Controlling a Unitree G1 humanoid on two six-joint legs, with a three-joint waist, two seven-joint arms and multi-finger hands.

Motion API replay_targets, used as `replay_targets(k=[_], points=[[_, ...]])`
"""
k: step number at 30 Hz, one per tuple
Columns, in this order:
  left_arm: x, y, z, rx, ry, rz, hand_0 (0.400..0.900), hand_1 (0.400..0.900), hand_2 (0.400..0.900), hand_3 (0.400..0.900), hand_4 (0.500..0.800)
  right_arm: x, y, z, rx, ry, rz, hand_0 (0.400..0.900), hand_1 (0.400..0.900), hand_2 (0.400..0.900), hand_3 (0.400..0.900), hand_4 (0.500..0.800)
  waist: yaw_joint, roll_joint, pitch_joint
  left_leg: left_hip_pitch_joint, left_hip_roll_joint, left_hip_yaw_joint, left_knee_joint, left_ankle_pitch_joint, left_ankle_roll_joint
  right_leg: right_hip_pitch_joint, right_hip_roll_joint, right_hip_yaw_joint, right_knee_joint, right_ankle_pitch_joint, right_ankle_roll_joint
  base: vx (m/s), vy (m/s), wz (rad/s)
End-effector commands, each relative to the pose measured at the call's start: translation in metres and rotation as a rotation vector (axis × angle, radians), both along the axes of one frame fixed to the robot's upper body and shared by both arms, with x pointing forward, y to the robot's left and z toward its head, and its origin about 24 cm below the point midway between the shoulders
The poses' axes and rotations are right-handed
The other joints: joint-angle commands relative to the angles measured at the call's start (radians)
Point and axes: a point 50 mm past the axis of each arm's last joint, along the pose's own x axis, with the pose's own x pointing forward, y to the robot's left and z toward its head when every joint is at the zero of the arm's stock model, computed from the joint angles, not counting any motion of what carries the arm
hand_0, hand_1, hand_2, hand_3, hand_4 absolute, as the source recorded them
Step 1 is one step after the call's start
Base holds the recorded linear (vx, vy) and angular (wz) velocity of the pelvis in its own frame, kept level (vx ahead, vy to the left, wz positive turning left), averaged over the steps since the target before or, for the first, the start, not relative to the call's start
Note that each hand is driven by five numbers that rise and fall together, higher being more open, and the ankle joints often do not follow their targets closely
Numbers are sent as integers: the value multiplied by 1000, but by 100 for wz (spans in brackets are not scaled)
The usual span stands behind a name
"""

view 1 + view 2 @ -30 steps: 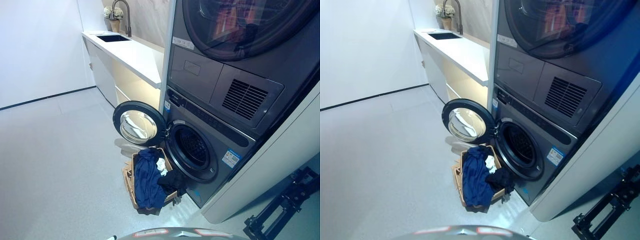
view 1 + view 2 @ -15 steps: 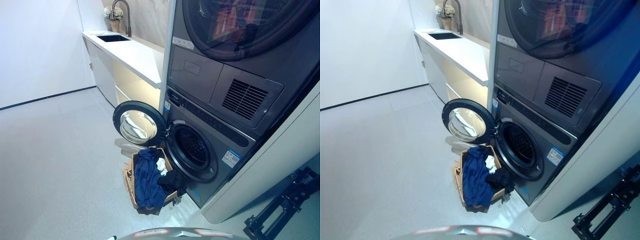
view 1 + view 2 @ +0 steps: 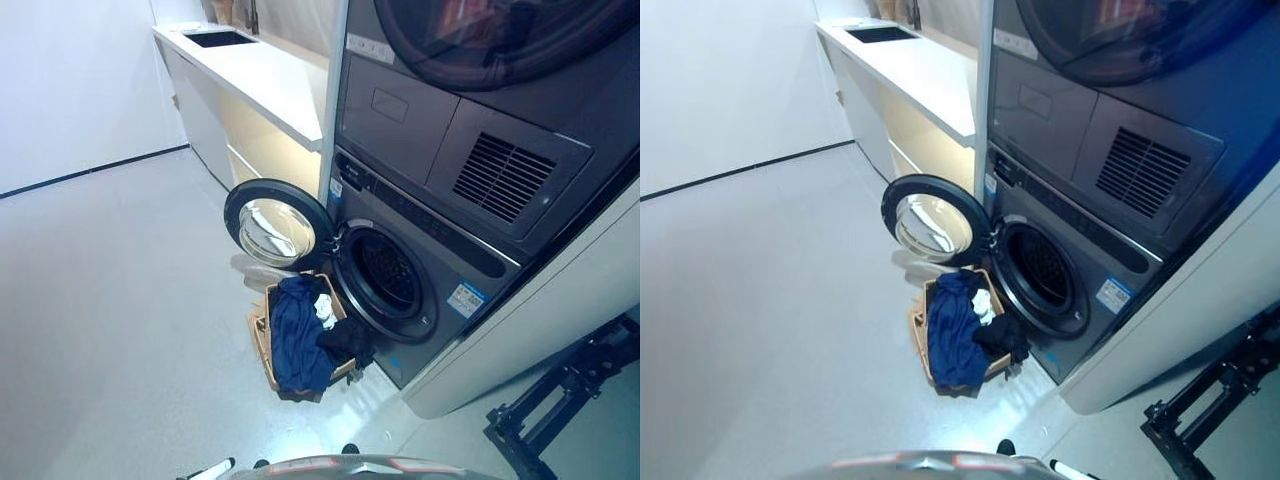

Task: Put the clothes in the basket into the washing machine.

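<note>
counter (image 3: pixel 268 80) with sink (image 3: pixel 220 38) cut off at top edge, faucet out of view since camera tipped down | round door (image 3: pixel 272 222) swung open | wicker basket (image 3: pixel 262 345) on floor before washing machine (image 3: pixel 400 290), blue garment (image 3: pixel 295 338), white piece (image 3: pixel 324 310), dark cloth (image 3: pixel 350 340) inside; unmoved | dryer (image 3: pixel 480 90) above, cropped | robot fingertips visible at bottom edge, both hands open

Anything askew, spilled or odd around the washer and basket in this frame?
Nothing is damaged or spilled. The blue garment hangs over the basket's front edge toward the floor, and a dark garment droops over the side next to the washing machine, whose door stands open.
</note>
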Motion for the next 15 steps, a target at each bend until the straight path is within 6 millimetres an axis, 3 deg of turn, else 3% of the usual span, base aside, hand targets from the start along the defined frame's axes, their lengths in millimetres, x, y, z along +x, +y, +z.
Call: replay_targets(k=[1, 4, 6, 8, 10, 13, 15], points=[[22, -12, 0, -22, -55, 23, 900, 900, 900, 900, 800, 38, -35, 14, -115, -105, -4, 900, 900, 900, 900, 800, 4, 45, 97, -104, -42, 0, 364, -129, 4, 73, 39, 9, 139, -231, 2, -26, -211, 25], [26, -13, 1, -26, -77, 56, 900, 900, 900, 900, 800, 42, -41, 17, -136, -117, -7, 900, 900, 900, 900, 800, 6, 42, 138, -204, -32, -20, 532, -52, -4, 79, 46, 1, 171, -254, -28, 7, -159, 13], [26, -14, 1, -32, -83, 79, 900, 900, 900, 900, 800, 44, -43, 18, -146, -119, -9, 900, 900, 900, 900, 800, 5, 47, 144, -251, -57, -25, 495, -59, 4, 77, 45, 0, 169, -255, -30, 57, -43, 5], [20, -15, -1, -33, -69, 96, 900, 900, 900, 900, 800, 46, -45, 19, -154, -122, -4, 900, 900, 900, 900, 800, 13, 50, 141, -276, -79, -26, 378, -57, 7, 93, 49, 2, 145, -254, -18, 158, 6, -11], [15, -16, -2, -29, -55, 106, 900, 900, 900, 900, 800, 47, -46, 20, -160, -123, 1, 900, 900, 900, 900, 800, 19, 57, 135, -264, -78, -47, 221, 14, -4, 114, 63, 7, 123, -260, -13, 229, 47, -16], [6, -16, -3, -23, -28, 122, 900, 900, 900, 900, 800, 46, -48, 20, -167, -123, -8, 900, 900, 900, 900, 800, 18, 61, 124, -278, -54, -69, 14, 71, -19, 164, 74, 19, 92, -281, -6, 325, 111, -12], [-1, -16, -4, -21, -8, 126, 900, 900, 900, 900, 800, 46, -47, 20, -165, -123, -11, 900, 900, 900, 900, 800, 19, 62, 109, -272, -30, -33, -78, 109, -33, 201, 79, 39, 58, -288, 3, 413, 200, -29]])
